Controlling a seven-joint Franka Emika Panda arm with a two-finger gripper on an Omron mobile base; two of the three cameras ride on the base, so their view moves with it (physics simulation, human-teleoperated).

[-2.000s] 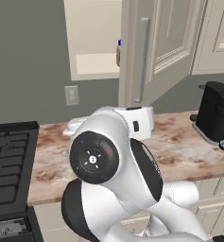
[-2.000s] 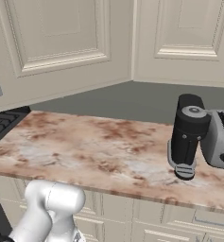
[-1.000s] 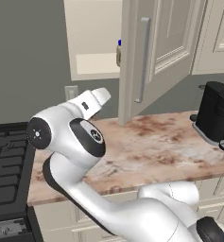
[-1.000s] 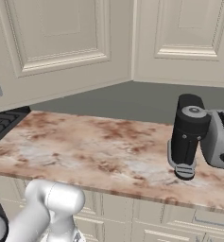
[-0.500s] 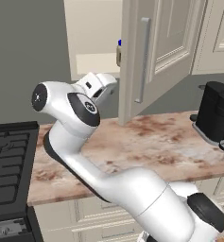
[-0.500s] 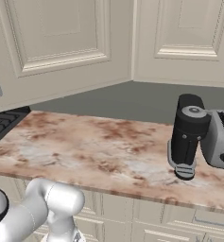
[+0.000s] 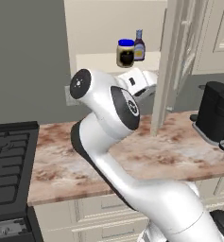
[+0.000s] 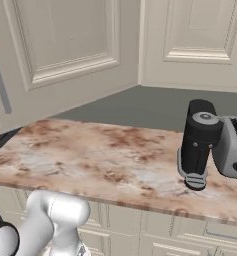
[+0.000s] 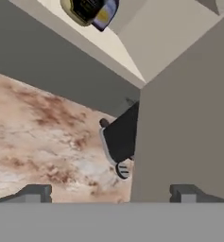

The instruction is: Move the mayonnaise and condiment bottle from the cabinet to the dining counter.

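The mayonnaise (image 7: 125, 53), a cream jar with a blue lid, stands on the open cabinet's pale shelf (image 7: 97, 60). The slim dark condiment bottle (image 7: 139, 46) stands just behind it to the right. My white hand (image 7: 141, 80) hovers below the shelf's front edge, under the two items and beside the open door (image 7: 172, 66). In the hand view my gripper (image 9: 109, 194) is open with nothing between its fingertips (image 9: 35, 193). There the mayonnaise (image 9: 87, 9) sits at the top edge, well away from the fingers. The dining counter is out of view.
A black coffee machine (image 7: 217, 113) stands on the marbled counter (image 7: 170, 151) right of the door, and shows in the other views too (image 8: 197, 145) (image 9: 120, 137). A toaster (image 8: 232, 147) sits beside it. A black stove (image 7: 9, 160) lies at the left.
The arm has swung up from over the counter. The hand has moved right to just under the cabinet shelf. The gripper stayed open and the jar and bottle have not moved.
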